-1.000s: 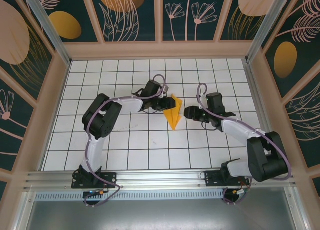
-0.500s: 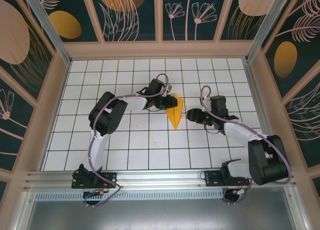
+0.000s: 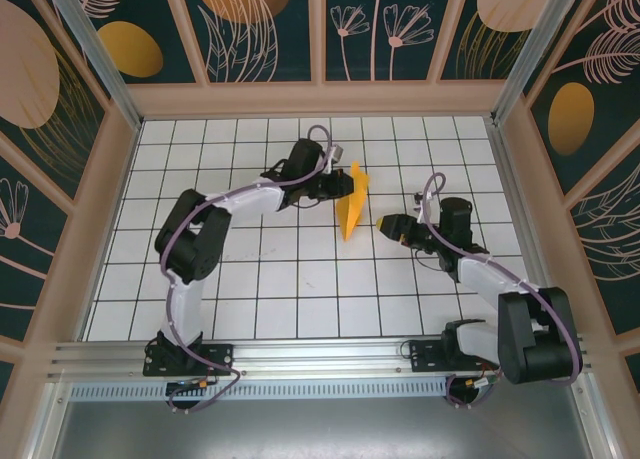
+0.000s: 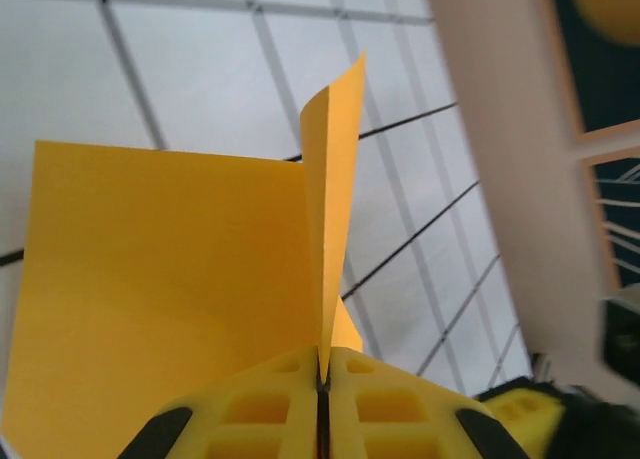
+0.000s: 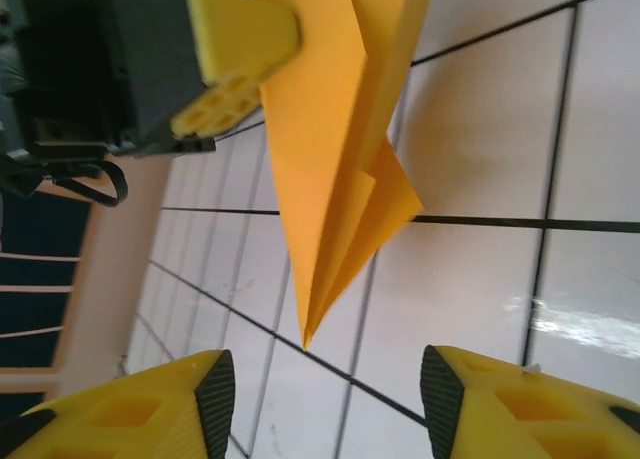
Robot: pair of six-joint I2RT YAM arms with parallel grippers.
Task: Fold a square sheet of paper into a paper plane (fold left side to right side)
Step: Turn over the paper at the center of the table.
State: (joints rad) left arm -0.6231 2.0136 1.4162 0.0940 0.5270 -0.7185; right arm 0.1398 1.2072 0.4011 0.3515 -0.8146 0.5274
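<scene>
My left hand is closed tight on the paper plane. In the left wrist view, my two yellow fingers meet with one upright flap of the orange-yellow paper pinched in the seam between them. A wider flap spreads away to the left of it.

The plane is a narrow dart. From above, its long axis runs nearly straight from far to near, leaning a little. The broad end lies far, by my left hand, and the single sharp tip points back toward my bases. I cannot tell whether the tip touches the desk.

My right hand sits just to the right of the tip with its fingers apart, holding nothing. In its own wrist view the dart hangs between and beyond the two spread fingers.

The desk is white with a grid of thin dark lines, and the plane sits near its middle. Pale wooden framing encloses it on three sides. Behind the framing are dark teal panels painted with orange ovals and pale plant outlines. A metal rail runs along the near edge.
</scene>
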